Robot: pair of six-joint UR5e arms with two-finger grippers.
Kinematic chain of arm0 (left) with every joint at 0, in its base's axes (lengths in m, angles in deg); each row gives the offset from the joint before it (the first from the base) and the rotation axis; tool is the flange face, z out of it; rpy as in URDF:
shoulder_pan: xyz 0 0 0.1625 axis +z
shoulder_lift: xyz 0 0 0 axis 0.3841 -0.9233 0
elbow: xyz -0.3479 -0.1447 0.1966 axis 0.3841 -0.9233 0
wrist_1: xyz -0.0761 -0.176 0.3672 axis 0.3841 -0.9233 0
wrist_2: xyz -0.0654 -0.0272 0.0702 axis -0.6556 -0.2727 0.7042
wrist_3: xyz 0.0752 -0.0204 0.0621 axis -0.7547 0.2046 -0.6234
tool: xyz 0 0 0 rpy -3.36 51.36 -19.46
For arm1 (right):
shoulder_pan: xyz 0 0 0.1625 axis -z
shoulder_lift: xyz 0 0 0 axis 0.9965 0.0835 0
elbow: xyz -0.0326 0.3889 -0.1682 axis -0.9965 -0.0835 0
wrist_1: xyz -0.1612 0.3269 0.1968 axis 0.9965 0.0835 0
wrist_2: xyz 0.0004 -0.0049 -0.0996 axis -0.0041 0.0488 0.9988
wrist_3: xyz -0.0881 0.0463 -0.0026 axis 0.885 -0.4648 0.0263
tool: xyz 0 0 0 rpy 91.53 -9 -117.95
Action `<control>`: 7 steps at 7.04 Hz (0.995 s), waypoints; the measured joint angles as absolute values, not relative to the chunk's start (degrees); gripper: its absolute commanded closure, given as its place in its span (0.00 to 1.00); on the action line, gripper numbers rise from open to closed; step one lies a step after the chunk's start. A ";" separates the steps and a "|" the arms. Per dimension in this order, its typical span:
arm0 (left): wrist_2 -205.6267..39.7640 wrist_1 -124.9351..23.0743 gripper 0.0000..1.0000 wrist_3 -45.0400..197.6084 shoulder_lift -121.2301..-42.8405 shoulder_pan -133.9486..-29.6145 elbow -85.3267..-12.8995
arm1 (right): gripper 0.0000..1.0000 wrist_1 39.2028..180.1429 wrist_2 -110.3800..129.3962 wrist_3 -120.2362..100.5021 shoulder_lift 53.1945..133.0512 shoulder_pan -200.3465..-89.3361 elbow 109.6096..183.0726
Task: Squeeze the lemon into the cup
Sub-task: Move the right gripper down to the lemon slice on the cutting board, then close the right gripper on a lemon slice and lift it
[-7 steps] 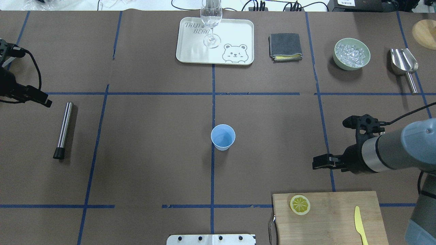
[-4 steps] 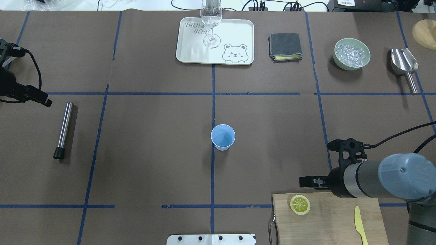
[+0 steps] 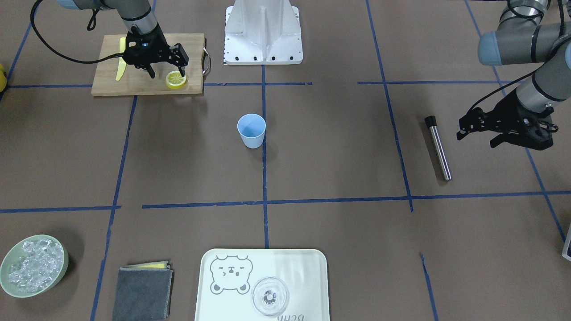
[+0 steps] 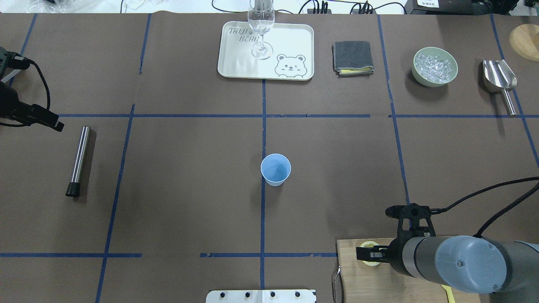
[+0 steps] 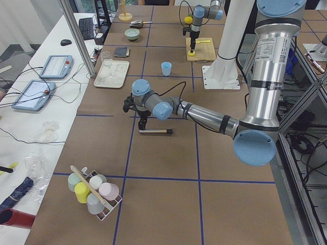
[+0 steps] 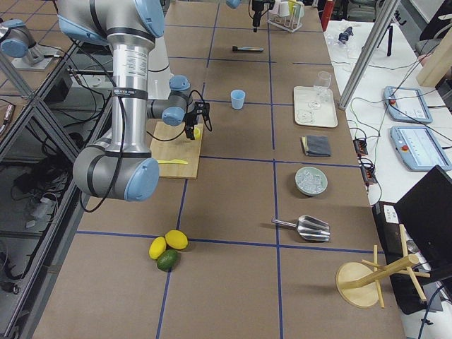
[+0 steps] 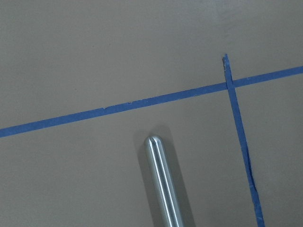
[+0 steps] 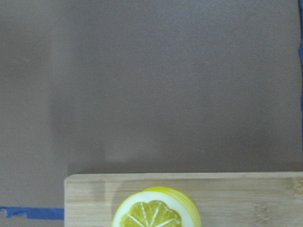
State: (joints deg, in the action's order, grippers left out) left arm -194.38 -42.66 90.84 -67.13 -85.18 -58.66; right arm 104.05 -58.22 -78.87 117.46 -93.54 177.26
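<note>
Right gripper (image 3: 167,74) hung over the cutting board (image 3: 134,84), jaws spread wide and pointing down. They stood above and off to one side of the lemon (image 3: 175,80) without yet touching it, as far as the front view showed. From overhead the wrist hid most of the slice. The wrist camera caught its cut face up, lying flat near the board's edge on the cup side.

Left gripper (image 3: 476,139) was parked out at its own end of the surface, jaws apart and holding nothing, just beside a steel rod (image 3: 437,147).

Handling, as I judged it: the lemon was light, soft and wet, with a slick rind. It sat low on the wood, so the fingers would need to come almost to the board. The hold should go across the rind on opposite sides. Too firm a pinch there would waste juice before the cup (image 3: 251,129).

The cup stood upright mid-surface, well apart from the board and mouth open. It looked light enough to tip if knocked.

Around the board, the yellow knife (image 3: 119,67) lay on its far side, behind the wrist. The board's metal handle (image 3: 206,55) stuck out on the cup side, near the lemon, the only thing I'd watch on lift-out. Tray (image 3: 308,263), wine glass (image 3: 270,296), ice bowl (image 3: 62,256) and folded cloth (image 3: 142,292) sat along the far edge, out of play.
</note>
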 measured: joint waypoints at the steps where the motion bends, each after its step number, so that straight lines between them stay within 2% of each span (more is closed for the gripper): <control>1: -194.38 -42.67 0.00 90.86 -67.06 -85.21 -58.81 | 0.00 106.46 -57.88 -78.88 115.68 -93.18 177.07; 5: -194.47 -42.67 0.00 90.91 -66.61 -85.34 -59.78 | 0.01 109.00 -57.65 -78.88 114.23 -92.39 176.13; 6: -194.52 -42.65 0.00 90.91 -66.53 -85.34 -59.98 | 0.08 109.03 -57.65 -78.88 114.19 -92.31 175.54; 7: -194.54 -42.61 0.00 90.91 -66.51 -85.34 -60.09 | 0.22 109.04 -57.65 -78.88 114.20 -92.36 175.31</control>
State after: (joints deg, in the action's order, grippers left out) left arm -194.54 -42.61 90.91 -66.51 -85.34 -60.09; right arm 109.04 -57.65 -78.88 114.20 -92.36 175.31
